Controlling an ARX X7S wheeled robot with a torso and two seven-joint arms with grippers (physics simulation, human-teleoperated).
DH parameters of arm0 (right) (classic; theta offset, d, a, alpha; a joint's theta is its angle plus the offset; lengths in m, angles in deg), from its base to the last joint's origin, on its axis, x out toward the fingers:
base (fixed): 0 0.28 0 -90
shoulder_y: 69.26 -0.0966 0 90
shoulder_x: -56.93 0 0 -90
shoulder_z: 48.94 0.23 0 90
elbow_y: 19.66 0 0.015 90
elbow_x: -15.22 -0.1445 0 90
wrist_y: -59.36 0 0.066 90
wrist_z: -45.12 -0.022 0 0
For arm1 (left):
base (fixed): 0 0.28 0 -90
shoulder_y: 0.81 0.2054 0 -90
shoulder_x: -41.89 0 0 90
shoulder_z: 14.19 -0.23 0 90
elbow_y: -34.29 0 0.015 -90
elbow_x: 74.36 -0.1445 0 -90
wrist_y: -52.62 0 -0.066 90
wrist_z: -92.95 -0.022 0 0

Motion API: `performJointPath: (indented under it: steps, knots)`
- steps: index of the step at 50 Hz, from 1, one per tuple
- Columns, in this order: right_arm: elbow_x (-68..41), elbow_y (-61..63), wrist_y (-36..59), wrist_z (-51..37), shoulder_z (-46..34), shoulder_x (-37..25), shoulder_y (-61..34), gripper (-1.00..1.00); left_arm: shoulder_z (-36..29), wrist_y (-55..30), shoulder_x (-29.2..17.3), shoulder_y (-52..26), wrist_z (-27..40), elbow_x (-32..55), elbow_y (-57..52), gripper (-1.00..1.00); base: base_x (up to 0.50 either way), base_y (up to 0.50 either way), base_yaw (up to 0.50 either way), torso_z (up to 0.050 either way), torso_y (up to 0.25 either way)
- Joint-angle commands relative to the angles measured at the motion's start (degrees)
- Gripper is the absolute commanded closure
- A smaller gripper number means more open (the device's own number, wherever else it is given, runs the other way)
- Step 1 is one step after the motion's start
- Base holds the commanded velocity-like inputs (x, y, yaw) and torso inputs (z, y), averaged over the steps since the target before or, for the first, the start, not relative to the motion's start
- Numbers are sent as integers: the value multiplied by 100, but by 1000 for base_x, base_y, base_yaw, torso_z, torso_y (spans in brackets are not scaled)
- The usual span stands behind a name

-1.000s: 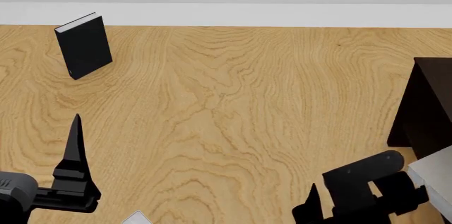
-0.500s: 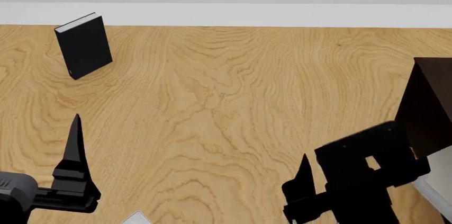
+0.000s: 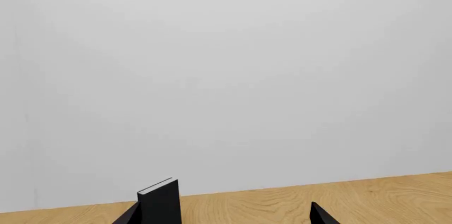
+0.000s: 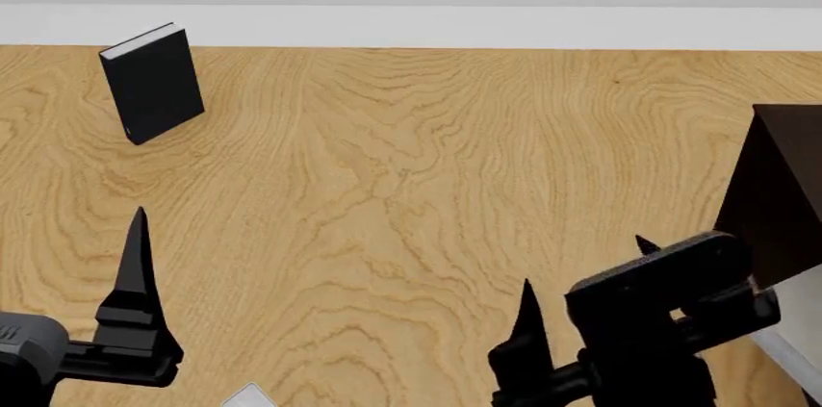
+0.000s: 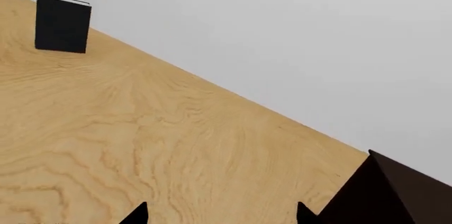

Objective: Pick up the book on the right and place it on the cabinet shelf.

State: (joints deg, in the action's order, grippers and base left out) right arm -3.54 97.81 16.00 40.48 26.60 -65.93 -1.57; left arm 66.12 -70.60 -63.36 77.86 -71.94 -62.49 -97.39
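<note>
Hovering low over the wooden table (image 4: 385,215), my right gripper (image 4: 584,265) spreads wide and empty, as does my left gripper (image 3: 224,216). Beyond, the cabinet (image 4: 777,195) sits right; the only book (image 4: 154,82) visible stands upright far left, so any grasp should square both fingers to its covers.

Cabinet (image 4: 783,195) cut off at right edge — shelf unseen.
</note>
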Motion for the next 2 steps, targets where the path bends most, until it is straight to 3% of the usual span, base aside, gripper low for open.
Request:
performJointPath:
  steps: [1, 2]
  knots:
    - [-687, 697, -468, -777, 320, -158, 657, -100, 4, 21, 5, 5, -39, 2, 2, -100, 0, 0, 0, 10, 0]
    - [-683, 705, -477, -780, 318, -159, 673, -100, 1, 25, 3, 5, -35, 1, 2, -100, 0, 0, 0, 0, 0]
